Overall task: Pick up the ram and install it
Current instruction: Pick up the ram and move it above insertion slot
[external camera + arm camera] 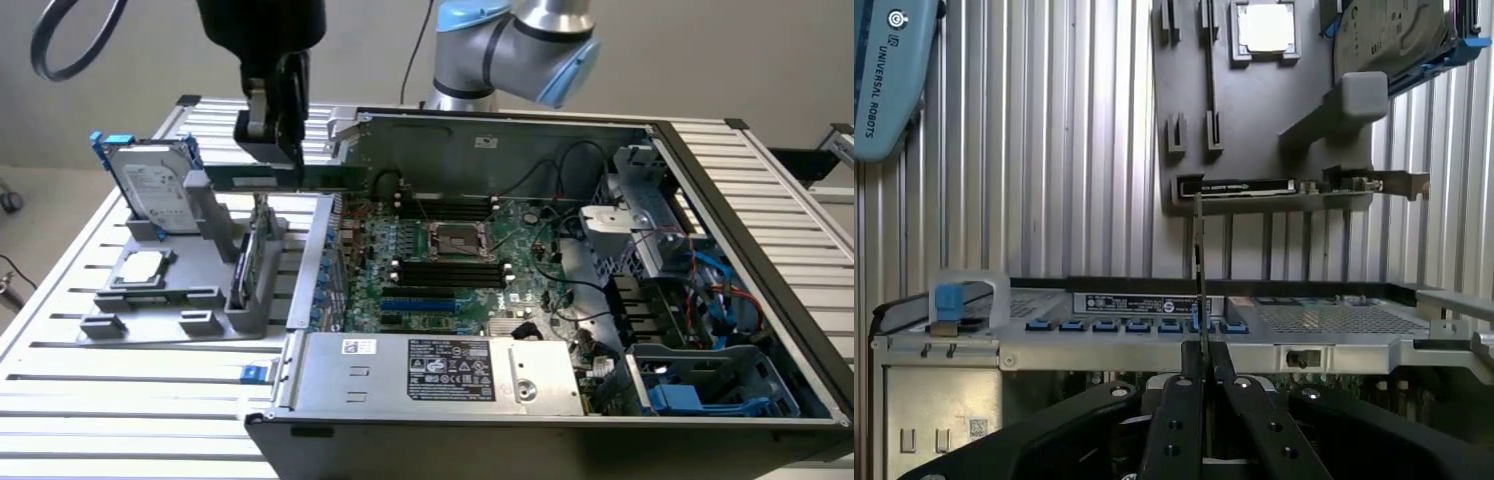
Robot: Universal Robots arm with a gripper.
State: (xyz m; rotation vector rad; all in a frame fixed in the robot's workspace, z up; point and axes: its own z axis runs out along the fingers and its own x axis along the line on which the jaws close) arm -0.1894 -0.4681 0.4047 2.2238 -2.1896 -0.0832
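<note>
The ram (314, 179) is a long, thin green stick held level in the air, above the gap between the grey fixture and the open computer case (694, 180). My gripper (272, 158) is shut on it from above, near the stick's middle. In the wrist view the ram (1200, 270) shows edge-on as a thin line between the two black fingers (1176, 400), and the gripper (1202, 352) pinches it. The black motherboard slots (451, 271) lie lower, to the exterior view's right of the stick, beside the processor socket (457, 238).
A grey fixture (187, 290) at the exterior view's left holds a hard drive (150, 185), a square silver processor chip (142, 268) and an upright card (246, 262). The case's power supply (441, 368) sits at the front. Cables and drive bays (707, 300) crowd the right side.
</note>
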